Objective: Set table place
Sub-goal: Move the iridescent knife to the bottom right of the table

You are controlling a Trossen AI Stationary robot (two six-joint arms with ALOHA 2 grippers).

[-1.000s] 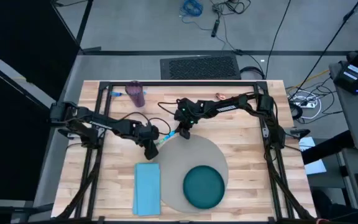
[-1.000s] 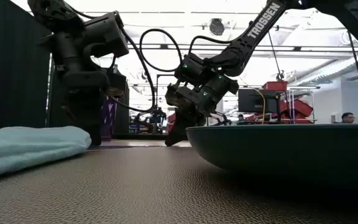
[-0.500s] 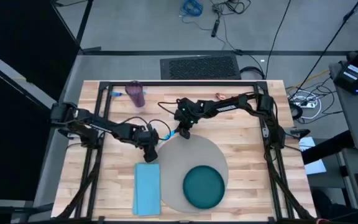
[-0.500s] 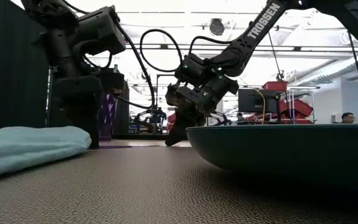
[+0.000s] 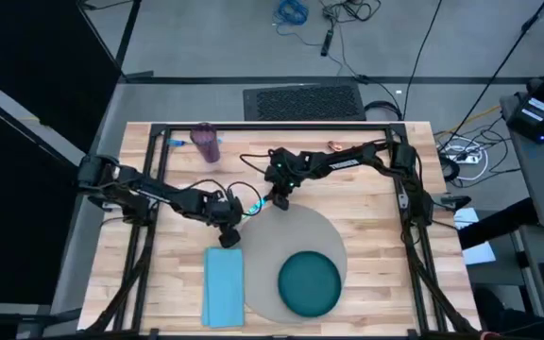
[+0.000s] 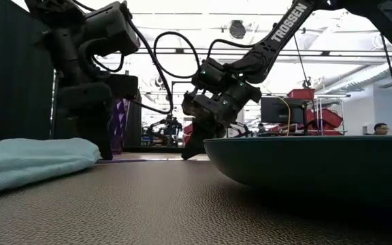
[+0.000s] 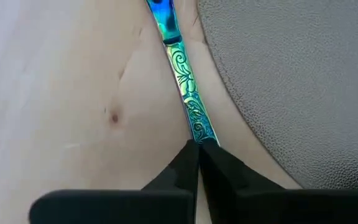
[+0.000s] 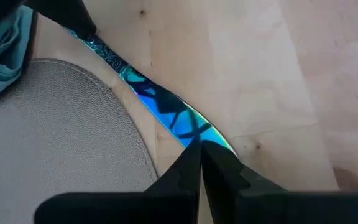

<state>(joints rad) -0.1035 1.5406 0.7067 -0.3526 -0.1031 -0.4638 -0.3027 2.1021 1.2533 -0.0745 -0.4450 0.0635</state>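
Wooden table (image 5: 366, 227), grey placemat (image 5: 281, 231), blue napkin (image 5: 223, 283), iridescent utensil (image 7: 182, 74)

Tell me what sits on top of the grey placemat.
The teal plate rests on the placemat, toward its near edge, and the blue napkin's edge overlaps the mat. The mat beneath the plate is partly hidden. The blue utensil lies beside it, on bare wood.

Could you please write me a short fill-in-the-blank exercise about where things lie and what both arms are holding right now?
1. The left gripper and the right gripper are each shut on one end of an iridescent blue ____.
2. The dark teal plate rests on the round grey ____.
3. The light blue napkin lies on the table, overlapping the placemat on the ____ arm's side.

Missing words: knife; placemat; left
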